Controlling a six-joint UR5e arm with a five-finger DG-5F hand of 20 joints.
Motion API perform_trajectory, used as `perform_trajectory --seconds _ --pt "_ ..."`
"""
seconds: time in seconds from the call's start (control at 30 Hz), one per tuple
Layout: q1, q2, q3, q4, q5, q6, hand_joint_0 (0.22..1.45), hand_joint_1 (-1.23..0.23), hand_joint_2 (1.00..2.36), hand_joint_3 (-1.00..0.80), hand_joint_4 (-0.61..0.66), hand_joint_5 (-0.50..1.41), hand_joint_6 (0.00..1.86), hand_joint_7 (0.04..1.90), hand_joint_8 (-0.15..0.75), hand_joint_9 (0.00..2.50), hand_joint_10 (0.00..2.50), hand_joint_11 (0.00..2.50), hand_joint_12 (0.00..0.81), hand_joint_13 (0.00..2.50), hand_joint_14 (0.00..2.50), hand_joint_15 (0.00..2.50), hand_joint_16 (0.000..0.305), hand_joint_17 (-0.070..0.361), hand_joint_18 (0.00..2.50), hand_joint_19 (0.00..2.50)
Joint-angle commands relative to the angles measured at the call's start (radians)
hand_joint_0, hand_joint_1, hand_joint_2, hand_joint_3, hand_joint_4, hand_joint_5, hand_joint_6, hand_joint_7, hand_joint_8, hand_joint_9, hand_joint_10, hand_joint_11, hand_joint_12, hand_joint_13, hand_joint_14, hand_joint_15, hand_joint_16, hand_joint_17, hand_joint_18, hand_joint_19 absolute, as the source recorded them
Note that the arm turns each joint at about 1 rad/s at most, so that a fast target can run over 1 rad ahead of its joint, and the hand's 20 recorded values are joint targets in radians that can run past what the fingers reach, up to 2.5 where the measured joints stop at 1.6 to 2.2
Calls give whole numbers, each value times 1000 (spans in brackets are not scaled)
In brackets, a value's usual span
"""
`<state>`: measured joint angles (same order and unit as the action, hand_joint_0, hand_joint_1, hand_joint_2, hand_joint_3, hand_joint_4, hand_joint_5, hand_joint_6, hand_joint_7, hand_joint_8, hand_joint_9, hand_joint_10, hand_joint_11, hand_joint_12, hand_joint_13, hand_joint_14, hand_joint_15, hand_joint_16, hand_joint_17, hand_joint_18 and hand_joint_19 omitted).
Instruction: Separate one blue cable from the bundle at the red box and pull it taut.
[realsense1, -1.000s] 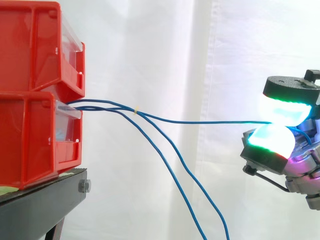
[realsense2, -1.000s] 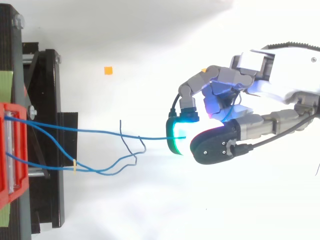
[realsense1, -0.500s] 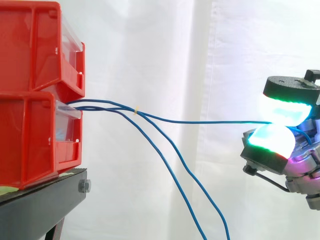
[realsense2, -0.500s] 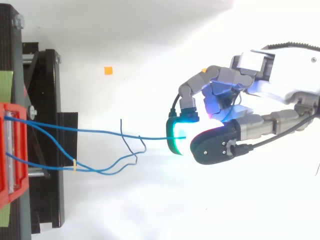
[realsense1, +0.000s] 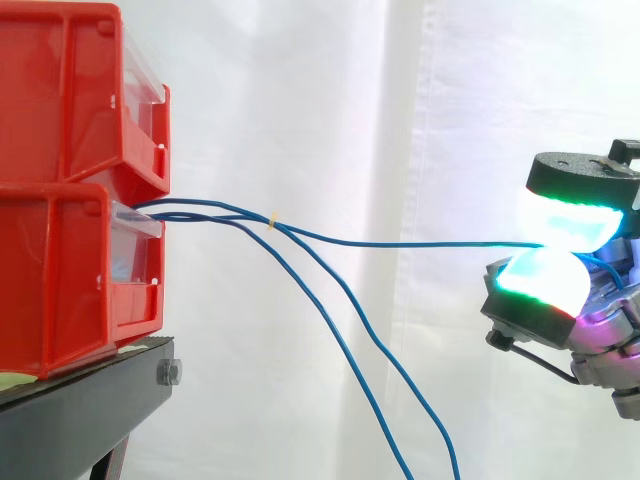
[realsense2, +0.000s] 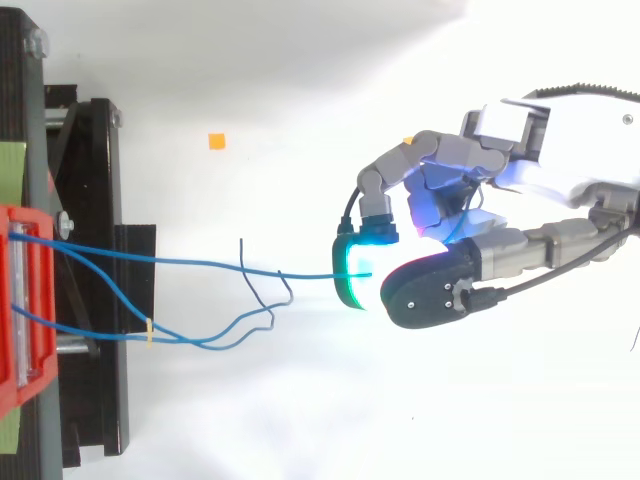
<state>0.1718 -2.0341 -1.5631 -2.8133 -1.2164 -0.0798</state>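
Nothing has shifted over the last second. The hand (realsense2: 455, 195) holds where it was, well out to the right of the red bins (realsense1: 60, 260). It has one blue cable (realsense1: 400, 243) pinched between two glowing fingertips (realsense1: 545, 278) (white, edged with green). That cable runs straight and almost level from the front of the lower bin to the pinch. The other two blue cables (realsense1: 345, 335) droop away beneath it, with a small yellow band (realsense2: 149, 328) on them near the bins. The bins sit stacked on the black stand (realsense1: 90, 400).
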Motion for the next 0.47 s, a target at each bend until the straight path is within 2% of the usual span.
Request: perform_trajectory --seconds 0.0,0.43 --pt "0 0 0 0 0 0 661 -760 1020 -5 -187 -159 915 1157 320 520 2500 1766 399 647 2500 1517 39 88 1231 1776" --pt "2 0 0 0 0 0 663 -763 1021 -6 -188 -158 914 1165 317 522 2500 1783 400 650 2500 1526 39 88 1231 1772"
